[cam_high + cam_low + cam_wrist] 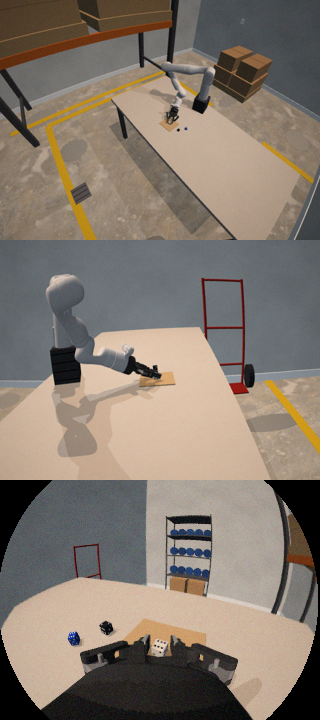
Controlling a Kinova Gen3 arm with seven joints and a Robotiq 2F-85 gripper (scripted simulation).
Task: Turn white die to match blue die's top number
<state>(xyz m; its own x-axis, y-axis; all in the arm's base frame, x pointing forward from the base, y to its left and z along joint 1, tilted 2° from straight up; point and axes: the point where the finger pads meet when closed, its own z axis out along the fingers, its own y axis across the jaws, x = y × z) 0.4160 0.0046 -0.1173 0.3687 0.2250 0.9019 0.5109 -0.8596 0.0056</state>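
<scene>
The white die (160, 647) is between my fingertips in the wrist view, over the tan mat (169, 128) (168, 381) (187, 632); its upper face shows several pips. Gaps show between the die and both fingers. My gripper (169, 121) (160, 640) is open part way, low over the mat and tilted. In the exterior view the fingers mostly cover the white die. The blue die (186, 128) (74, 639) and the black die (178, 129) (106, 627) sit apart on the table beside the mat; the blue die's top count is too small to read surely. The mat looks flat.
The table (219, 160) (196, 431) (45, 605) extends around the mat. The black die is nearer the mat than the blue die. The black robot base (201, 103) (67, 366) stands at the table's edge. A red hand truck (242, 343) stands beyond the table.
</scene>
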